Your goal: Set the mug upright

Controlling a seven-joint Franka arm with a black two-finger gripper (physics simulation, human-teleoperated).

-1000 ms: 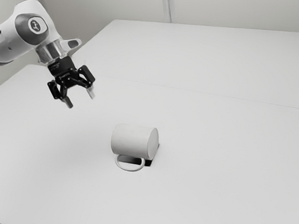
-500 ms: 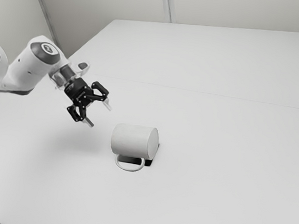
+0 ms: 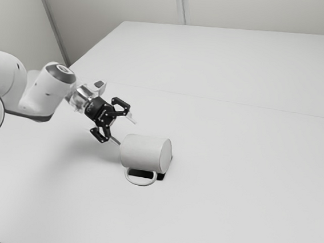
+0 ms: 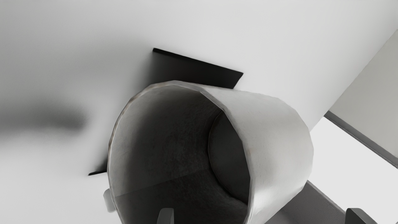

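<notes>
Reaching in from the exterior view's left, the arm (image 3: 49,90) is angling down over the pale counter (image 3: 236,186). Its black hand (image 3: 125,130) is hovering just beside the mug (image 3: 143,152), with its two fingers standing wide apart. The mug is lying on its side on the counter, its base (image 3: 165,155) facing the exterior view's right and its mouth facing the hand. The handle (image 3: 140,183) is sticking out sideways, and a flat black thing is showing beside it, under the mug.

In the wrist view, the open mouth is facing the camera, and the rim (image 4: 225,110) is curving around a dim inside (image 4: 168,146). One finger (image 4: 165,217) is showing across the mouth, while the other (image 4: 356,217) is standing outside, past the mug's wall; the near part of that wall is running between them. Whether either finger is touching the mug, I cannot tell.
</notes>
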